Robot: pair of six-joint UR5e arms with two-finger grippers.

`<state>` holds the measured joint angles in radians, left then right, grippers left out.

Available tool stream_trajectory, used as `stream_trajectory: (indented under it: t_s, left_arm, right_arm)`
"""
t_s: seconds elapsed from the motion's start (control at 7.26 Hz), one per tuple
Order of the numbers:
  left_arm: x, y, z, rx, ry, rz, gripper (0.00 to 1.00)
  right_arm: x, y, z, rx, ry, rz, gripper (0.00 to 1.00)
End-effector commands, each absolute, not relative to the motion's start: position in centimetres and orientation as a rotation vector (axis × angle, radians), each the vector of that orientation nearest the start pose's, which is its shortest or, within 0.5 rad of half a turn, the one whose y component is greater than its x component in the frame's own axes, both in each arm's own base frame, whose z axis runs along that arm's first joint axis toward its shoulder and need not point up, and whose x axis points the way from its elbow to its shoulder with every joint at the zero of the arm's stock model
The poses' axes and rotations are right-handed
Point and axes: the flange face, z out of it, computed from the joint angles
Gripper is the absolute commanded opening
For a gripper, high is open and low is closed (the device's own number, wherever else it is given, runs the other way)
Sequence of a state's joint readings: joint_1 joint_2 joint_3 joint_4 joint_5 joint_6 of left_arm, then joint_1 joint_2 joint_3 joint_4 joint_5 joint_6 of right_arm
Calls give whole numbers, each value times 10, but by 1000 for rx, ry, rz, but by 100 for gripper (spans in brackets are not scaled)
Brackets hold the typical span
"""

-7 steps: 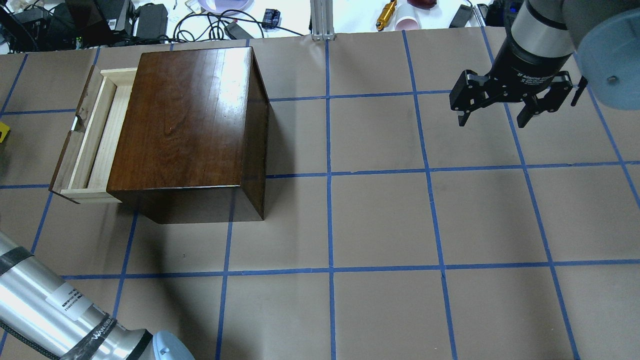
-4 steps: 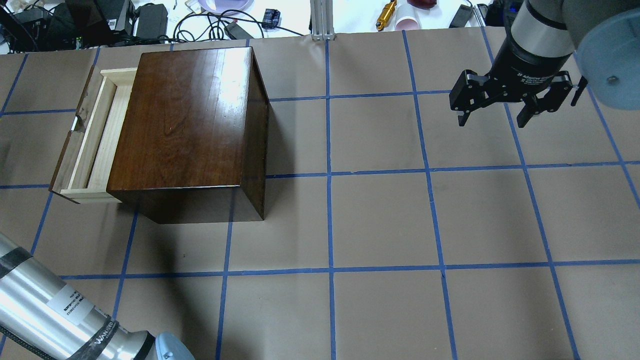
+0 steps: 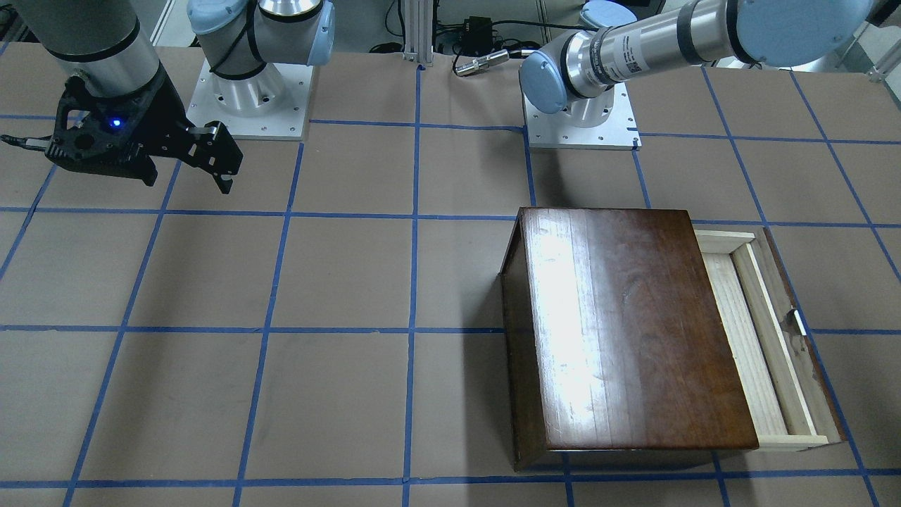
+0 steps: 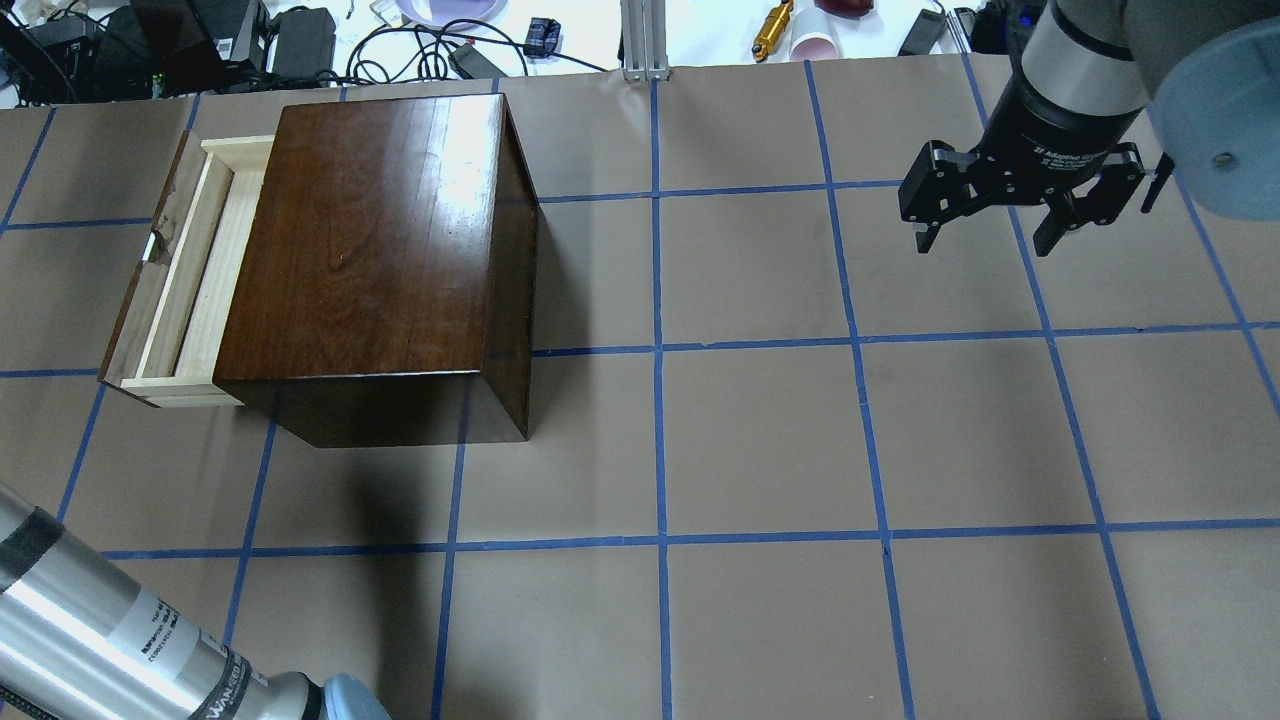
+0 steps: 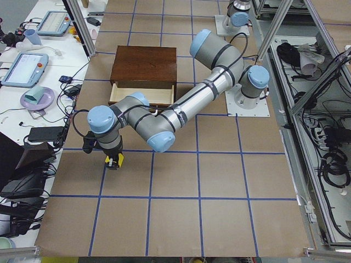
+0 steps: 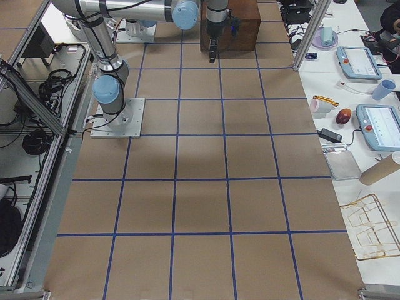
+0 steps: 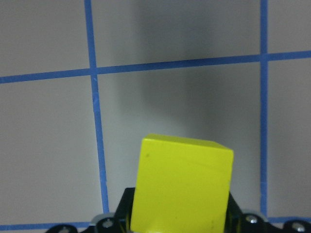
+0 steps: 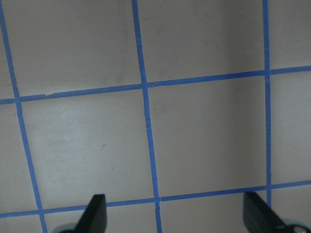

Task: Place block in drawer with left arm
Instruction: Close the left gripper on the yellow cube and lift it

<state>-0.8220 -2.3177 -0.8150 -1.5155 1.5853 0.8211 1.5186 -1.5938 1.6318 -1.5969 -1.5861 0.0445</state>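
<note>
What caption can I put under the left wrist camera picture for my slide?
The left gripper holds the yellow block above the table with blue tape lines.

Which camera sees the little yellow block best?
The left wrist camera: the block shows large and clear, gripped in the left pincer. The left side camera shows it only as a tiny yellow speck. The other views miss it.

Your yellow block sits clamped in the left gripper, well apart from the drawer (pale wood tray, dark front panel), which stands pulled partway out. The left arm stretches out past the drawer's open end.
</note>
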Motion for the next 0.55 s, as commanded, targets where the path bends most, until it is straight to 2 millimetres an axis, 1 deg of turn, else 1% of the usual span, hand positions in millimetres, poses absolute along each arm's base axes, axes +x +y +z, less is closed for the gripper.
stream_trajectory:
  t_s: [0.0, 0.14, 0.41]
  left_arm:
    - [379, -656, 444, 73, 3127, 12, 0]
    - [348, -661, 457, 25, 3135, 23, 0]
    - [298, -665, 470, -72, 3169, 69, 0]
  right_arm:
    - [107, -487, 472, 152, 3153, 19, 100]
    - [107, -487, 472, 152, 3153, 17, 100]
    - [107, -487, 472, 152, 3153, 19, 100]
